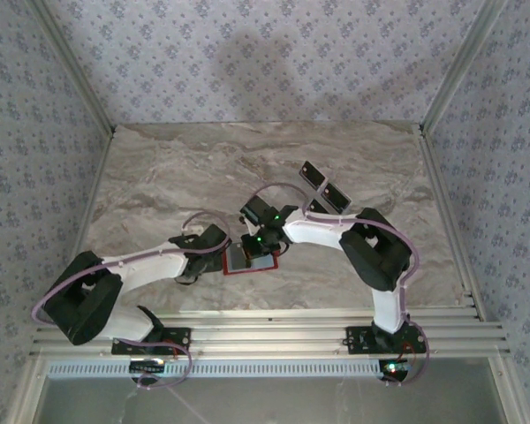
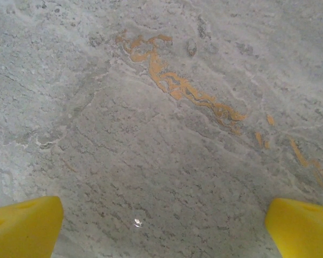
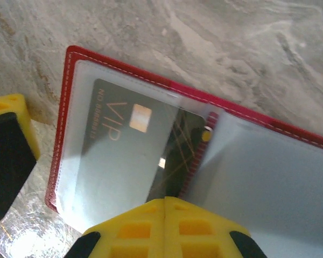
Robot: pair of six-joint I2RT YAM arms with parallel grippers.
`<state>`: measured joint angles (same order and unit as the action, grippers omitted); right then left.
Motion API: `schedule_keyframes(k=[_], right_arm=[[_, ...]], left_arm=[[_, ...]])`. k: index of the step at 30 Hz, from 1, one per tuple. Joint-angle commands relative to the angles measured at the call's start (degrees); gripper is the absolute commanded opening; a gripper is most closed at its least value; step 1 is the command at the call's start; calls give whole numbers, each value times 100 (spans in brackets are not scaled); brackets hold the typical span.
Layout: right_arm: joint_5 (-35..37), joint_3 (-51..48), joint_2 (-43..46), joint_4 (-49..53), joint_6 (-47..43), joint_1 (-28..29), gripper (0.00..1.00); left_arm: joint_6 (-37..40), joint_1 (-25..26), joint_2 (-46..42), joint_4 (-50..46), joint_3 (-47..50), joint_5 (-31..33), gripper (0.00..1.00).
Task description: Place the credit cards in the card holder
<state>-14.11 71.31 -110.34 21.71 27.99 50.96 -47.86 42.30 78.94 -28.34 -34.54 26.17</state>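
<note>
Three spare cards (image 1: pixel 336 195) lie a little right of the middle of the surface (image 1: pixel 159 177), close beside the right arm. One grey card (image 3: pixel 118 145) marked VIP sits partly inside the left clear sleeve of the open red wallet (image 3: pixel 269 183), which lies flat near the middle front. The right tool (image 3: pixel 164 217) is closed at the card's near edge, apparently to slide it deeper; whether it pinches the card or merely presses it cannot be told. The left tool (image 2: pixel 161 228) is spread wide and grips nothing, probably set beside the wallet to stop it sliding. The right wrist view gives the sleeve, the lettering and one left finger (image 3: pixel 8 156) by the red rim. From overhead the arms cover that detail, but the spare cards appear.
</note>
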Motion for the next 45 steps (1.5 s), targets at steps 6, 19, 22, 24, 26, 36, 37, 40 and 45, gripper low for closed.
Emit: schedule_keyframes(k=[6, 19, 22, 24, 26, 36, 37, 40, 45], right_arm=[[-279, 330, -243, 247, -125, 63, 0], [-239, 205, 242, 201, -129, -8, 0], [-170, 65, 341, 202, -122, -130, 0], [-171, -7, 346, 207, -120, -197, 0], [-197, -46, 312, 185, -131, -226, 0], [-332, -1, -17, 109, -154, -184, 0], [-334, -3, -42, 110, -155, -181, 0], [-343, -5, -129, 114, -171, -187, 0], [-410, 66, -237, 149, -175, -192, 0]], left_arm=[[38, 59, 238, 281, 19, -152, 100], [30, 87, 190, 232, 18, -129, 100], [31, 89, 205, 232, 14, -120, 100], [39, 90, 218, 242, 3, -120, 100], [34, 94, 227, 249, -8, -116, 100], [38, 103, 271, 244, -32, -111, 100], [37, 106, 271, 250, -26, -110, 100], [39, 112, 280, 256, -17, -109, 100], [39, 112, 306, 276, -8, -105, 100]])
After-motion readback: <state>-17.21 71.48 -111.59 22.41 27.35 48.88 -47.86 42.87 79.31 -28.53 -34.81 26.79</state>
